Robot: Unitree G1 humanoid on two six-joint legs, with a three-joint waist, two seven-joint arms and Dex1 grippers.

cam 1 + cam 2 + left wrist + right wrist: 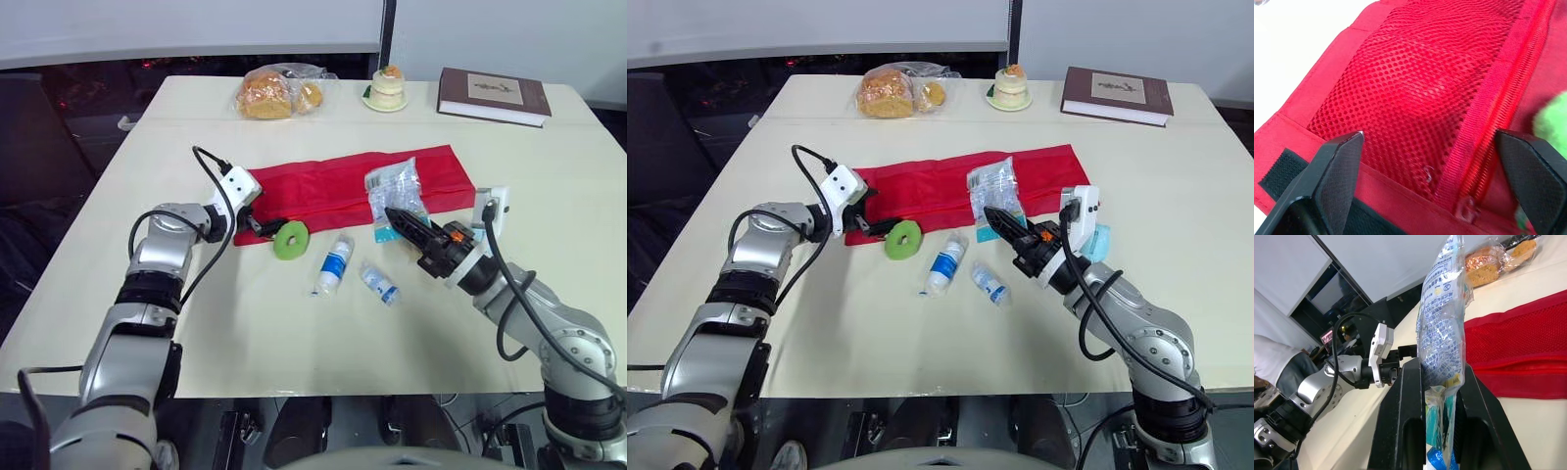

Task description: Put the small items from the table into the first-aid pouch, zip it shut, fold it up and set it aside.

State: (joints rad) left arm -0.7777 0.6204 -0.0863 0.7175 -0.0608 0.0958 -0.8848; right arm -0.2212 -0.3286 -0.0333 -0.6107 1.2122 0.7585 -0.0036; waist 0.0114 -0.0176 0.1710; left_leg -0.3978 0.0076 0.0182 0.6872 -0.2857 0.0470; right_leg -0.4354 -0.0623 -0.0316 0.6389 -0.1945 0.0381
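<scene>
Our right gripper (pixel 400 219) was clenched on the clear packet (pixel 394 184), upright beside the red pouch (pixel 328 181) lying flat mid-table. Our left gripper (pixel 260 226) stood released over its zipper (pixel 1488 112); we judged it should hold that mouth open before the packet slid in.

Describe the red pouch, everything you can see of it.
The red first-aid pouch lies unfolded flat across the table, a long fabric strip. It has a mesh pocket, a red zipper along it, and a black hook-and-loop strip at the end by the open left pincer. A green ring sits at its near edge.
</scene>
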